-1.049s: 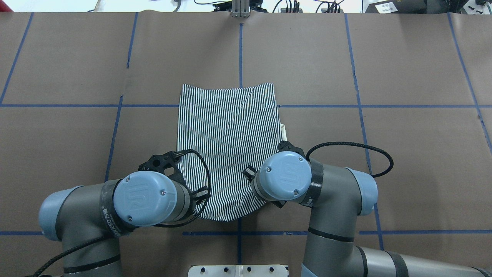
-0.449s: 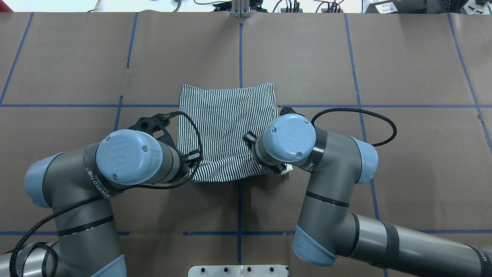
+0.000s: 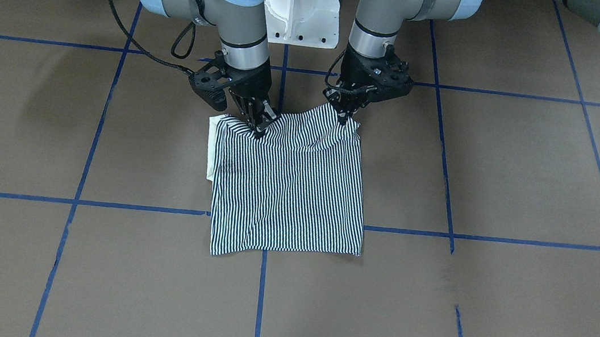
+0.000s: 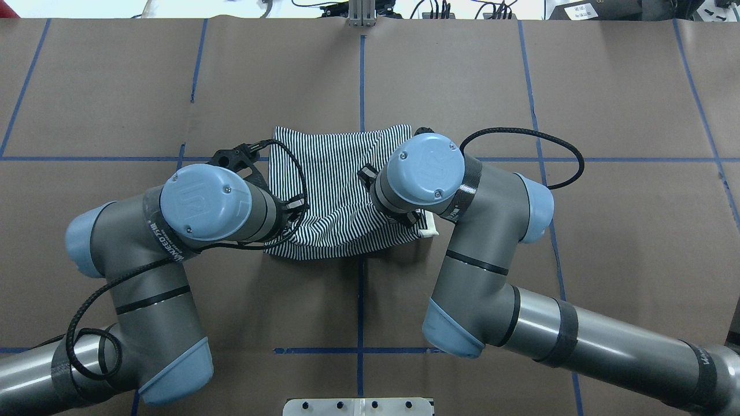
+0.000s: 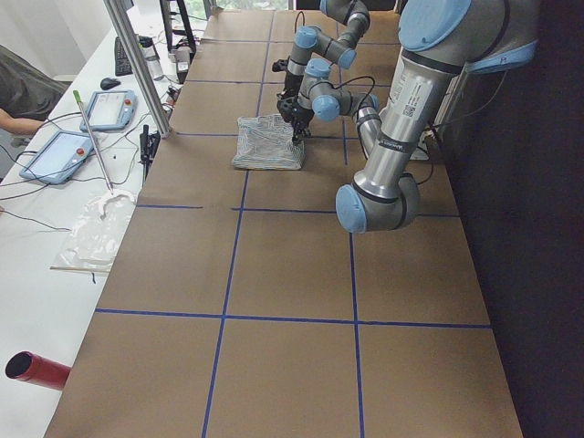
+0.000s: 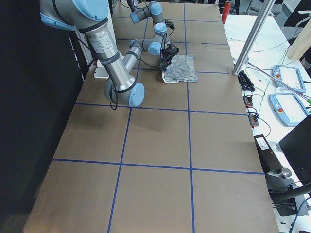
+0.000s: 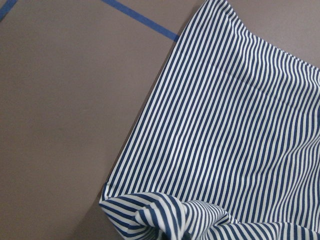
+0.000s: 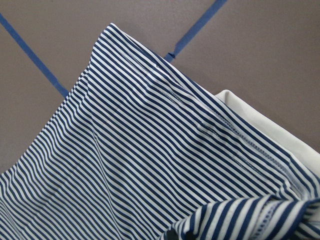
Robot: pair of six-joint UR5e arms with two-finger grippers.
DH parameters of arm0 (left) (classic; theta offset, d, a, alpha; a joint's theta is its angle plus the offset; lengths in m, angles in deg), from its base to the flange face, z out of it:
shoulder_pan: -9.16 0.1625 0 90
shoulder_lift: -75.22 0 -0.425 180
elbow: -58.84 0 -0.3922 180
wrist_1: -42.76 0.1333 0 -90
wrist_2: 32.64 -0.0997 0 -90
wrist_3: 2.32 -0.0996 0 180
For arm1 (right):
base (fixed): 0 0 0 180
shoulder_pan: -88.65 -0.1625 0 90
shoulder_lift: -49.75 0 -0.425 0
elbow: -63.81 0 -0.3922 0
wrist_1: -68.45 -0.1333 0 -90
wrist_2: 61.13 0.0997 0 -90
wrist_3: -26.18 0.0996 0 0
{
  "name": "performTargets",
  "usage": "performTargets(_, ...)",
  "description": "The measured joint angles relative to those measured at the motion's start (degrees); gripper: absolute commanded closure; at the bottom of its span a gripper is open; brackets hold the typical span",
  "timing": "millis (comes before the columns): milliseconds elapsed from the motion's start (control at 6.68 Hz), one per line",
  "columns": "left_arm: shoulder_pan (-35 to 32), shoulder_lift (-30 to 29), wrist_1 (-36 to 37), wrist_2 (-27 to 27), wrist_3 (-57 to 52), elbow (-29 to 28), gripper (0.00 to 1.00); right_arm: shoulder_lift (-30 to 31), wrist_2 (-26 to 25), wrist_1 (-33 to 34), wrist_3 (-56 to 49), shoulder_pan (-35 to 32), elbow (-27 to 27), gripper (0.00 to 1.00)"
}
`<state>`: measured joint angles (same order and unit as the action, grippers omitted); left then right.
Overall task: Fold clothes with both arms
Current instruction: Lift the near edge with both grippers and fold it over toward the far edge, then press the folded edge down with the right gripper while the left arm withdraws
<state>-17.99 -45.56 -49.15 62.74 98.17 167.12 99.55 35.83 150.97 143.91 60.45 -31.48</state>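
L gripper (image 3: 347, 118) pinched tight on polo shirt (image 3: 289, 190) at its corner nearest robot base. R gripper (image 3: 256, 127) clamped likewise on the other near corner. Both corners held up off table (image 3: 506, 171), w/ hem sagging between them. Shirt's far part lies flat, its far edge straight, just past a blue tape line (image 3: 497, 237). White collar (image 3: 212, 152) sticks out on R-gripper side. Bare brown tabletop all round, wide room each side. Count: 2 arms, L arm (image 4: 144, 277) & R arm (image 4: 491, 271); 2 grippers; 1 shirt.
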Motion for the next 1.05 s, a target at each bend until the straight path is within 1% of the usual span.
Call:
performTargets(150,-0.97,-0.68,-0.72,0.04,0.12,-1.11,1.00,-0.97,0.21,-1.33,-0.14,-1.04,2.61,1.00)
performTargets(300,-2.43,-2.36,-1.49,0.06,0.36,-3.44,1.00,-2.41,0.81,-1.97,-0.20,-2.38,5.16,1.00)
performTargets(449,-4.86,-5.11,-3.73,0.07,0.56,-8.73,0.74,-4.94,2.22,-2.46,-0.29,-4.45,8.92,0.27)
performTargets(599,-7.96,-7.28,-7.59,0.09,0.47,-15.07,0.01,-7.78,3.59,-4.83,-0.43,-6.68,14.34,0.00)
performTargets(749,-11.77,-8.77,-12.50,0.13,-2.02,-21.65,0.00,-10.91,4.44,-10.08,-1.83,-9.12,22.41,0.00)
performTargets(899,-14.79,-9.44,-15.43,0.17,-6.24,-25.28,0.00,-12.86,4.99,-13.55,-5.42,-11.28,28.04,0.00)
performTargets(1049,-16.56,-9.65,-16.61,0.29,-8.92,-26.52,0.00,-13.54,6.01,-14.93,-9.16,-13.37,30.46,0.00)
